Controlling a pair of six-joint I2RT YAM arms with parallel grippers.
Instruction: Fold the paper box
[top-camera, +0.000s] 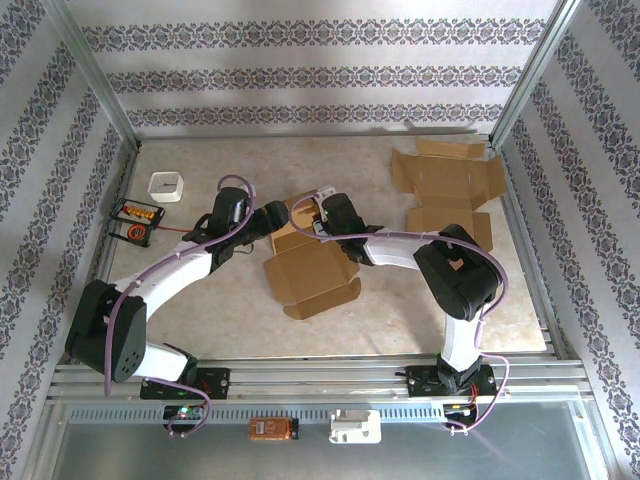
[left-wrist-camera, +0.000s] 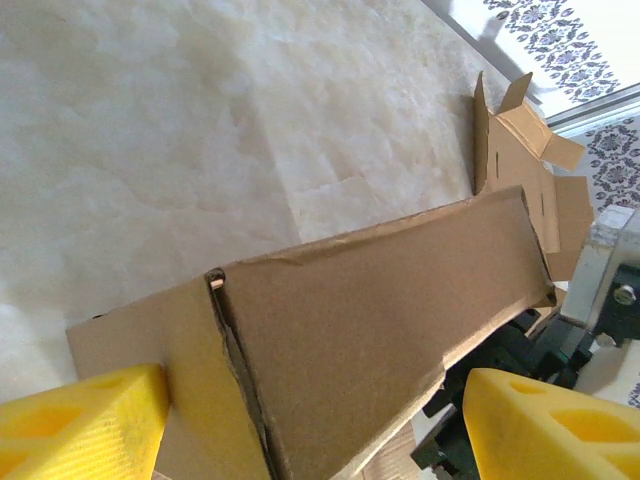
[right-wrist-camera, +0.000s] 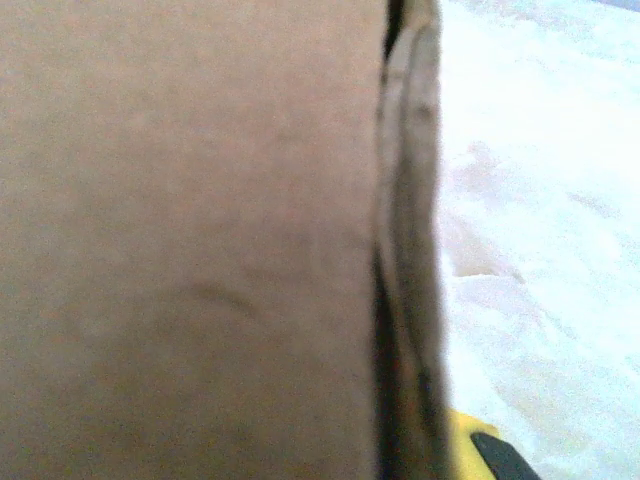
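The brown paper box lies partly folded mid-table, its front flaps spread open and its back wall raised. My left gripper is at the box's back left corner. In the left wrist view it stands open, its yellow fingers wide apart with the raised cardboard wall between them. My right gripper is at the back right corner. Up close in the right wrist view, the cardboard hides all but one yellow fingertip, which sits beside a doubled wall edge.
A second, flat unfolded box lies at the back right. A small white box and a black tray of orange items sit at the left. Metal frame posts and patterned walls ring the table.
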